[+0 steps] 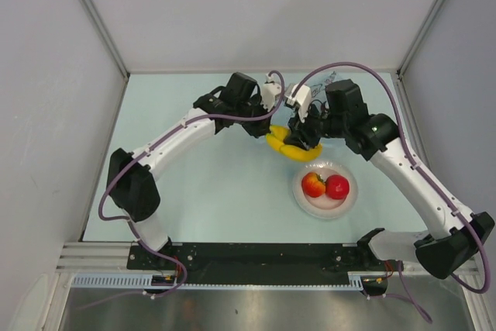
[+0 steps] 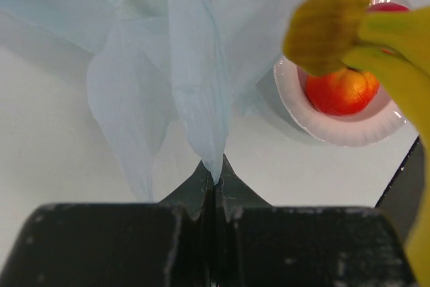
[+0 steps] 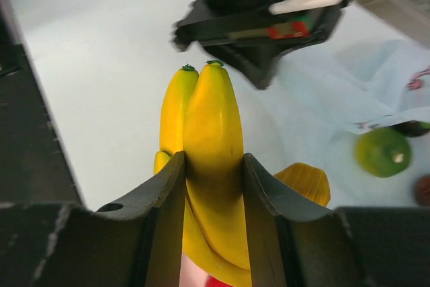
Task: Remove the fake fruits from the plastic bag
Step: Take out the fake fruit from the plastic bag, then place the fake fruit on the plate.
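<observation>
Both arms curve up from the near edge and bend in toward each other, so the wrists nearly meet over the middle. The left arm (image 1: 178, 133) has its left gripper (image 2: 215, 174) squeezed fully together, pinching a fold of the plastic bag (image 2: 195, 85). The right arm (image 1: 411, 176) has its right gripper (image 3: 213, 166) partway apart, one finger clamped on each side of the banana (image 3: 211, 112).

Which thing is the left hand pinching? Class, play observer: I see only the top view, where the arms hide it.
Observer: The left hand is shut on a fold of the plastic bag.
Operator: And the right hand?
Observer: The right hand is clamped on the yellow banana.
Operator: Any other fruit near the bag?
Observer: A green fruit lies at the bag's edge, a dark fruit beside it; whether inside, I cannot tell.
</observation>
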### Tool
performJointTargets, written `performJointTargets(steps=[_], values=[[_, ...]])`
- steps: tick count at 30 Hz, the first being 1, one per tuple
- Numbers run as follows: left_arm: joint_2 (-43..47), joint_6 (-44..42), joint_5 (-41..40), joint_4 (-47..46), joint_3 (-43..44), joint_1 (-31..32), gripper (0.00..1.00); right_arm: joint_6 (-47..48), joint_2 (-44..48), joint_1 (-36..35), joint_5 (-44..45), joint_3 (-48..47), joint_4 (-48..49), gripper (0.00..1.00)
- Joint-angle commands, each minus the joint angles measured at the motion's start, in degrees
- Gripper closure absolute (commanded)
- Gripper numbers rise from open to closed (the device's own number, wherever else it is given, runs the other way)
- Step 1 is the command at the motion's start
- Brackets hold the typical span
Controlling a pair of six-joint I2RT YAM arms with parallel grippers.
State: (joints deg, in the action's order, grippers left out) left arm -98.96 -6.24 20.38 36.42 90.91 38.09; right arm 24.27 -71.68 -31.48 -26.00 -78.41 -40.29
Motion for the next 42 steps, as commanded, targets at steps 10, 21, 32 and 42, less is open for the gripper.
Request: performJointTargets(steps=[10, 21, 32, 42], values=[[-0.53, 2.46, -5.97, -2.68, 2.87, -0.38, 0.99, 12.01, 5.93, -1.12, 8.24, 1.32, -31.24, 1.00], [-0.62, 2.46, -5.27, -2.94, 2.69, -0.38, 0.99, 14.48, 16.92, -2.70, 20.99, 17.67, -25.37, 1.00], [-0.80, 2.55, -5.26, -2.85, 2.43, -0.38, 1.00, 22.21, 25.61, -5.16, 25.91, 30.76, -15.78, 1.00], [-0.62, 2.55, -5.00, -3.11, 1.72, -0.38, 1.00, 30.39, 30.81, -7.71, 25.91, 38.85, -12.01, 1.00]])
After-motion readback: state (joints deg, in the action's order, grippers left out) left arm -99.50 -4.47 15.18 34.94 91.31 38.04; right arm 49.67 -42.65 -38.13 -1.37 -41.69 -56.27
